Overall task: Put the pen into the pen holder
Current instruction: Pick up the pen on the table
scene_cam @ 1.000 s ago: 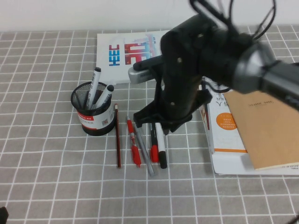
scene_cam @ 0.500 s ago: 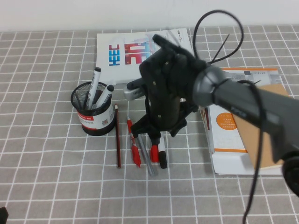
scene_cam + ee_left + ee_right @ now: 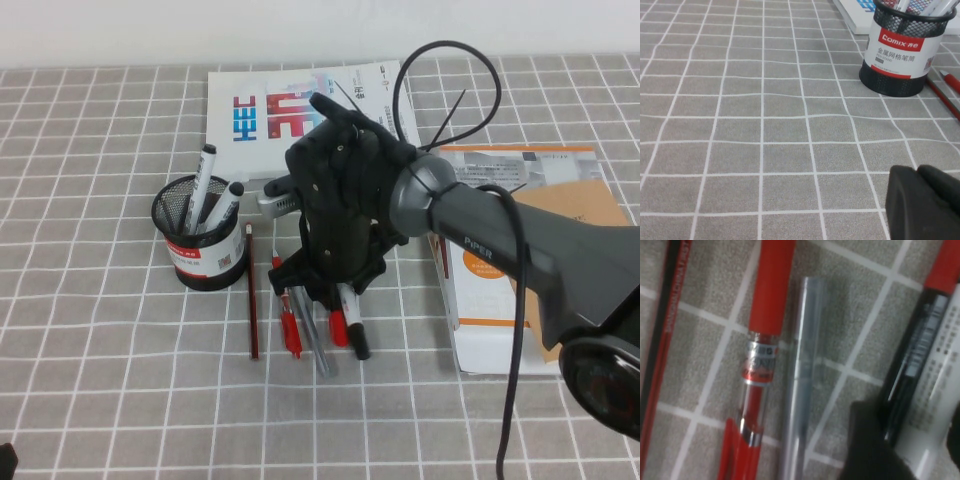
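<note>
You see the pen holder left of the row of pens, with the pen at the row's right end. The right gripper sits over that row; the left gripper is well apart, near the table's front-left.

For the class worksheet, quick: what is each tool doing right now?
Left tool: parked low over the grey checked cloth; shut on nothing.
Right tool: down among the loose pens, beside the white-barrelled marker; part open.

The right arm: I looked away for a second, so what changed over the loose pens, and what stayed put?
The right gripper came down and toward the robot's left, settling low over the thick white-barrelled marker with black cap; a grasp isn't visible. That marker's tail swung slightly rightward. The round black wire-mesh pen holder, red pens and left gripper stayed as they were.
</note>
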### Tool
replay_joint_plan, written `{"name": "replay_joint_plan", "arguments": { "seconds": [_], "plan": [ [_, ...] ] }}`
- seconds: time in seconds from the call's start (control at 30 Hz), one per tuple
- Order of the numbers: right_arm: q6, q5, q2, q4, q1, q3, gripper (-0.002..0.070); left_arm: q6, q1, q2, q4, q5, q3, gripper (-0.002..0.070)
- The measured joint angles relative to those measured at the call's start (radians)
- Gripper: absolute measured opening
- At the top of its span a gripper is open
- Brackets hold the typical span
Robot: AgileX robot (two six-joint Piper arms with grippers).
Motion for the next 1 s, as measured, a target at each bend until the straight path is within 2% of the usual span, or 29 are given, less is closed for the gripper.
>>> {"name": "replay_joint_plan", "arguments": {
  "seconds": [1.0],
  "plan": [
    [0.023,0.000,-0.036,-0.008,-0.014,-0.002,0.0281,0.000,0.000,0.000,0.000,0.000,0.000,-0.0005]
  ]
}}
